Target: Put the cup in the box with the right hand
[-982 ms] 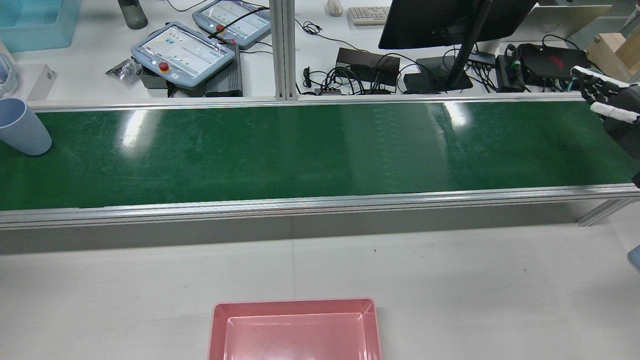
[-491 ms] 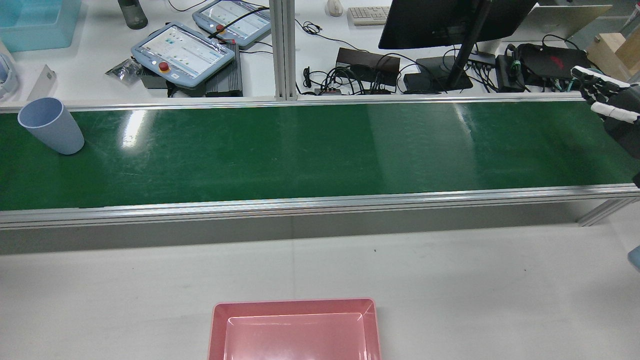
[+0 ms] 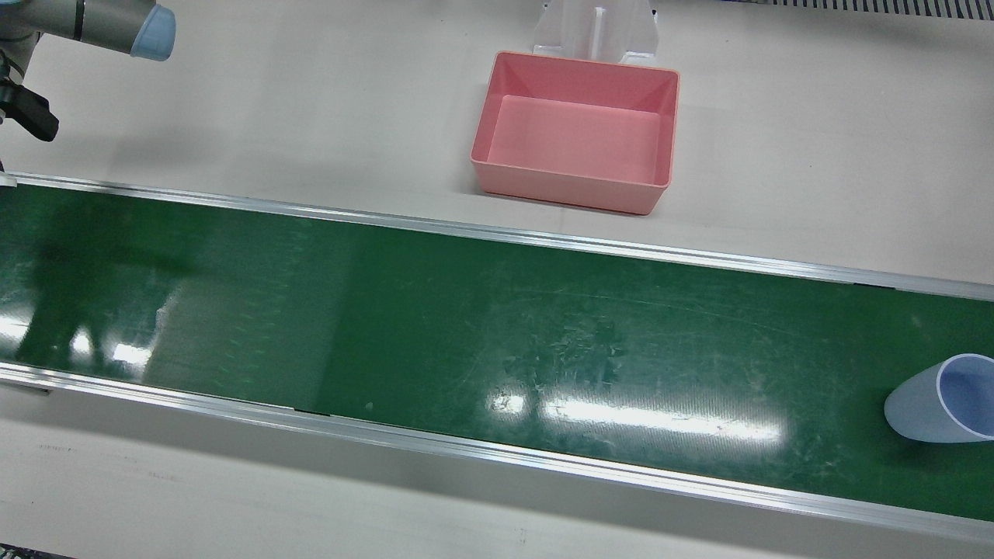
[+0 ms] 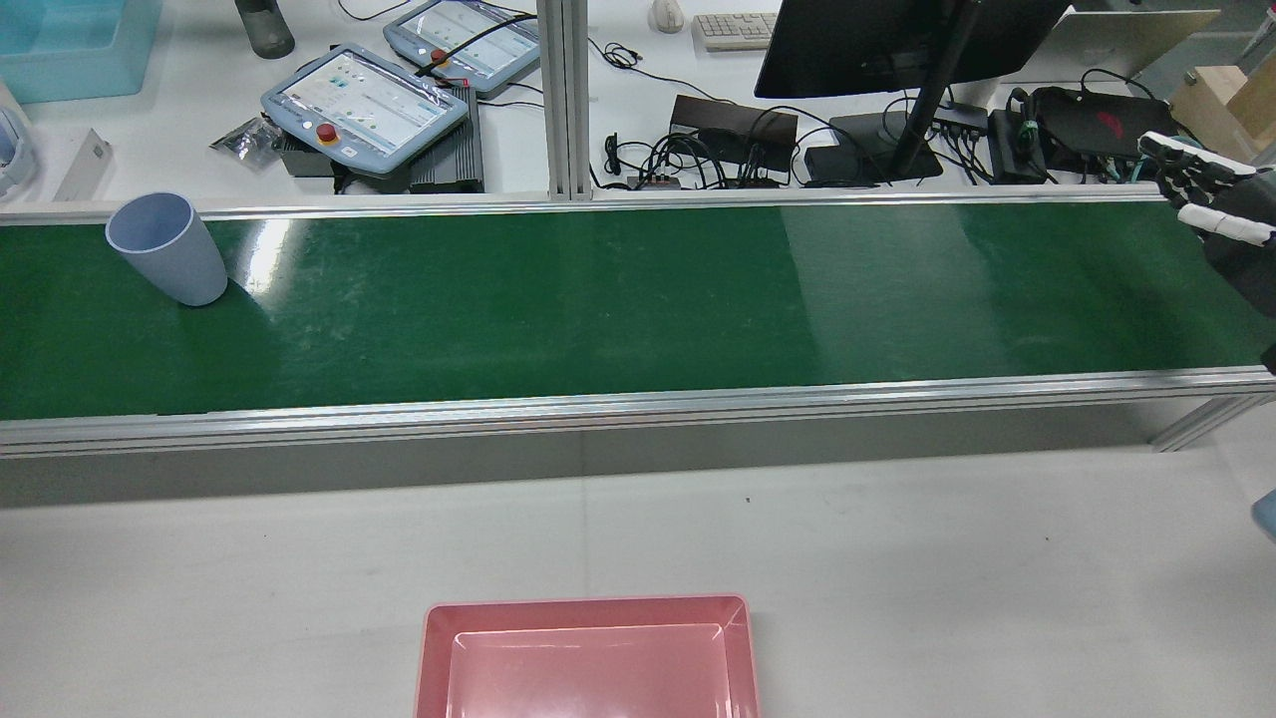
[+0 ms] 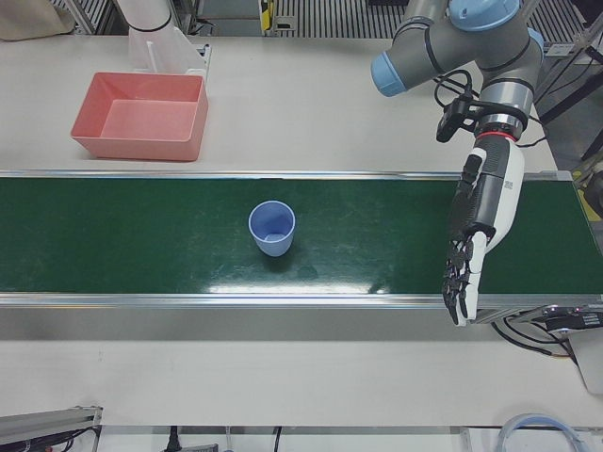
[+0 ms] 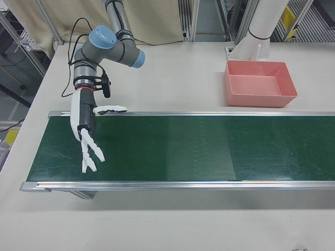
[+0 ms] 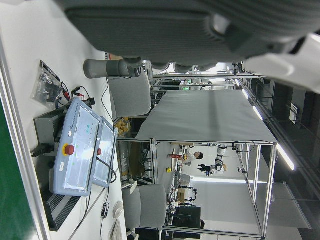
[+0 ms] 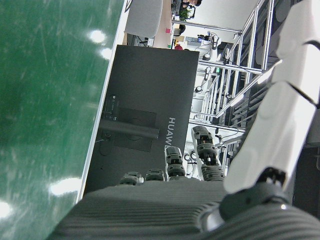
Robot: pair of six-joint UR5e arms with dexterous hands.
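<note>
Right hand (image 6: 86, 137) at left of the right-front view, fingers spread wide, holding nothing, over the green conveyor belt (image 6: 183, 149). Left hand (image 5: 476, 231) at right of the left-front view, fingers extended and empty, hanging above the belt. Cup (image 5: 272, 228), pale blue, upright on the belt at frame centre. Pink box (image 5: 141, 118) upper left, on the white table (image 5: 301, 94).

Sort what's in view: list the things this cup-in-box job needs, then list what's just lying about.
Belongs to the job:
blue cup, upright on the green belt
pink box, empty
right robot hand, open over the belt

Just lying about:
left robot hand, open, idle
teach pendants
monitor
keyboard
cables
</note>
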